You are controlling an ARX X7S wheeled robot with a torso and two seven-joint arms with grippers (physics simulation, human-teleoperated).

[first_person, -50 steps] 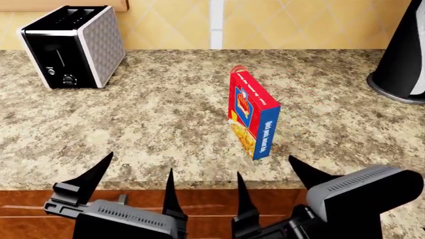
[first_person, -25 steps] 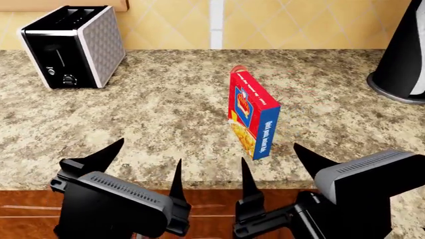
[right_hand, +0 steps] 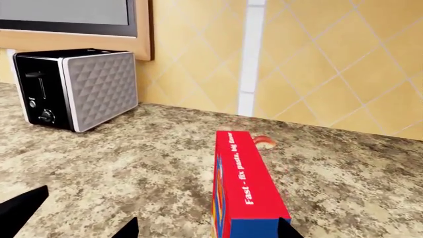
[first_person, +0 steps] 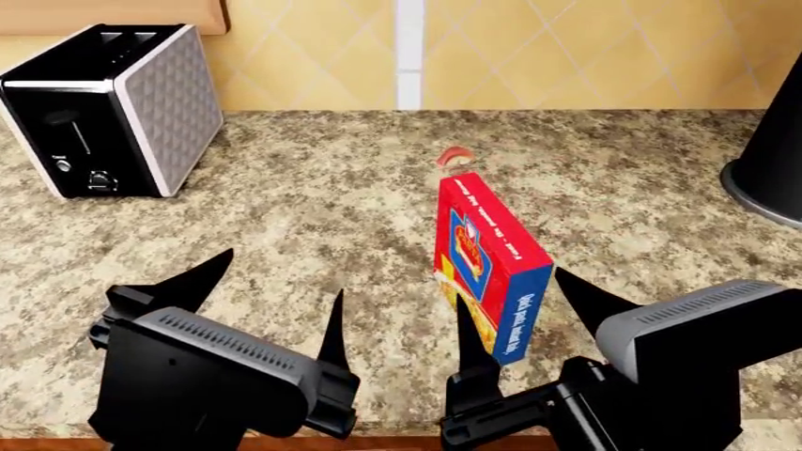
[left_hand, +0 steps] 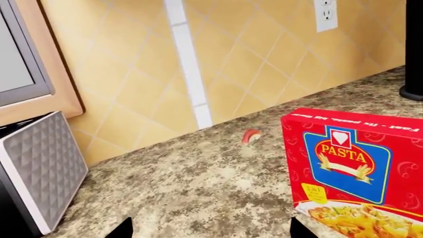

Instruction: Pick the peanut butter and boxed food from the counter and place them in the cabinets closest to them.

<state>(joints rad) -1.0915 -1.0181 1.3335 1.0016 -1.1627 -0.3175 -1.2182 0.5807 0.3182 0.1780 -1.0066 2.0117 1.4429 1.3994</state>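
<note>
Since half a second ago our head view has shifted forward: the wooden cabinet front below the counter edge has dropped out of sight, the silver-and-black toaster sits lower and further left, and the upright red cardboard pasta box with blue sides now stands closer to us, between our two arms.

Our left hand is spread wide, its two black pointed fingers well apart, and it holds nothing and touches nothing. Our right hand is likewise wide open and empty; its inner finger shows just beside the near blue end of the box, though we cannot tell whether it touches. In the left wrist view only the two black fingertips show at the edge, with the box's red front reading "PASTA" close ahead.

The box stands upright on the speckled beige-and-brown granite counter, narrow edge toward us. Just behind it lies a tiny red-and-white piece. A dark conical base of some appliance stands at the right edge. Behind the counter runs a yellow diagonal-tiled wall with a white vertical strip, and a white power outlet shows in the left wrist view.
</note>
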